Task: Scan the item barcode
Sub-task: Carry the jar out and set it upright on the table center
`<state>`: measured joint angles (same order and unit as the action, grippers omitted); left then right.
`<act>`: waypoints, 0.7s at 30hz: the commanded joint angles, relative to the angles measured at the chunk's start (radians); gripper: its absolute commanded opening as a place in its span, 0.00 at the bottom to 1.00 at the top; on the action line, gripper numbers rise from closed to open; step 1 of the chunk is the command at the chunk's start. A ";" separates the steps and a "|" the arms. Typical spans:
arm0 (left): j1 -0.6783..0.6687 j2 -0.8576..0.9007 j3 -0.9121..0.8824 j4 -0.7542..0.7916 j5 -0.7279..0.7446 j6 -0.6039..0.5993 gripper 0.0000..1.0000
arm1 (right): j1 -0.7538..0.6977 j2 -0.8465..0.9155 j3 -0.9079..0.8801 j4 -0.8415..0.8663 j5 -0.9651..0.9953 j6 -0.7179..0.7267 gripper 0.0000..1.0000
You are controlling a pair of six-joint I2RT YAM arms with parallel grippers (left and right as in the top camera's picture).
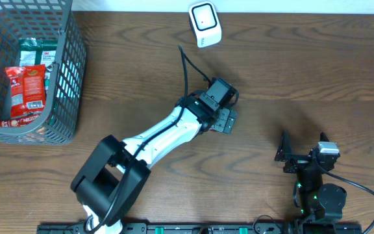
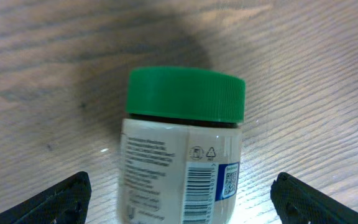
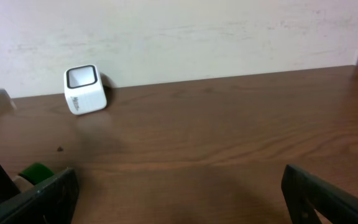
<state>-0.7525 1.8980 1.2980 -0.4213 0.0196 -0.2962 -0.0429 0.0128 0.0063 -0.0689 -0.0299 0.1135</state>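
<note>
You're at the very start of the pick: the left gripper [image 2: 180, 186] hangs over the jar [image 2: 182, 155] with its jaws spread wide, a finger on either side and neither touching it, so nothing is gripped yet. The jar appears to lie on its side near the middle of the table [image 1: 304, 65], green lid [image 2: 186, 93] away from the wrist and barcode [image 2: 197, 190] facing up, well apart from the white scanner [image 1: 204, 24] at the far edge. What's left, as I judge it, is everything that counts — close on the jar, lift it, show the barcode to the scanner — while your right gripper [image 3: 179, 177] sits wide open and empty off to the side.
</note>
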 commanded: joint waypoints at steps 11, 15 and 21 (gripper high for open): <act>-0.006 0.064 0.010 0.006 -0.005 -0.140 0.73 | 0.001 -0.002 -0.001 -0.004 0.002 -0.006 0.99; -0.006 0.064 0.010 -0.019 -0.005 -0.257 0.72 | 0.001 -0.002 -0.001 -0.004 0.002 -0.006 0.99; -0.008 0.064 0.010 -0.019 0.030 -0.367 0.72 | 0.001 -0.002 -0.001 -0.004 0.002 -0.006 0.99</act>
<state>-0.7574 1.9495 1.2984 -0.4248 0.0242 -0.5636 -0.0425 0.0128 0.0063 -0.0692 -0.0296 0.1135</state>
